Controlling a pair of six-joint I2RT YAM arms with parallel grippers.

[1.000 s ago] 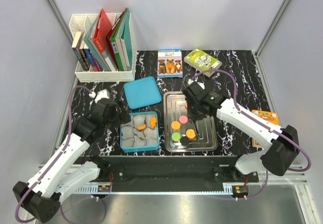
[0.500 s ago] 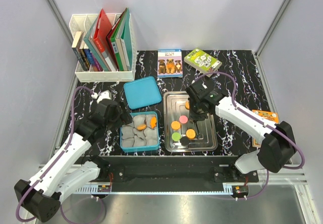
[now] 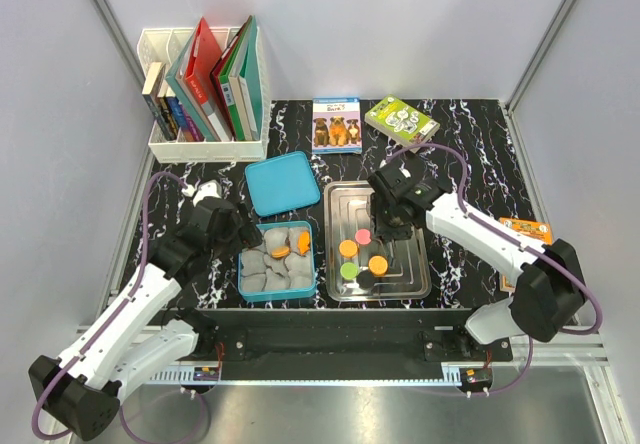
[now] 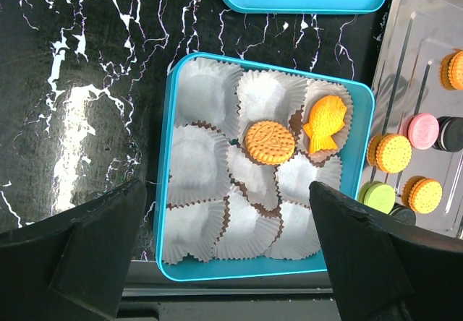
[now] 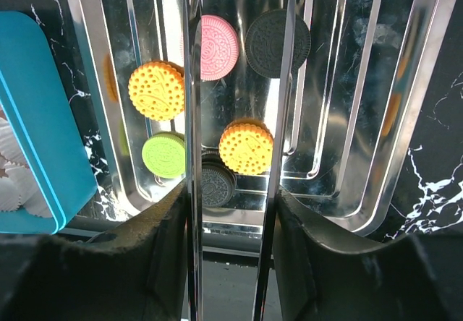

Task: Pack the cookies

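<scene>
The table [image 3: 470, 154] carries a metal tray [image 3: 410, 264] and, just beside it on the left, a blue box [image 4: 362, 100] lined with paper cups [image 4: 195, 155]. The right tool [image 3: 387, 220] hangs over the tray with its two long fingers [image 5: 190, 118] apart and nothing between them in a grip. The left tool [image 3: 240, 234] hovers at the box, spread wide and empty.

The loose cookies sit at the tray's near end, so the right arm is plainly the nearer one. In the right wrist view one orange cookie [image 5: 246, 147] lies in the gap between the fingers, overlapping a black cookie [image 5: 213, 183]. The pink cookie [image 5: 217, 46] and another black one [image 5: 277, 43] lie further along. A second orange cookie [image 5: 156, 90] and the green cookie [image 5: 163, 155] lie outside the left finger, towards the box.

Being round, the discs need no turn of the wrist. The likely move is straight down and a close. Two orange cookies [image 4: 269, 142] already rest in cups.
</scene>
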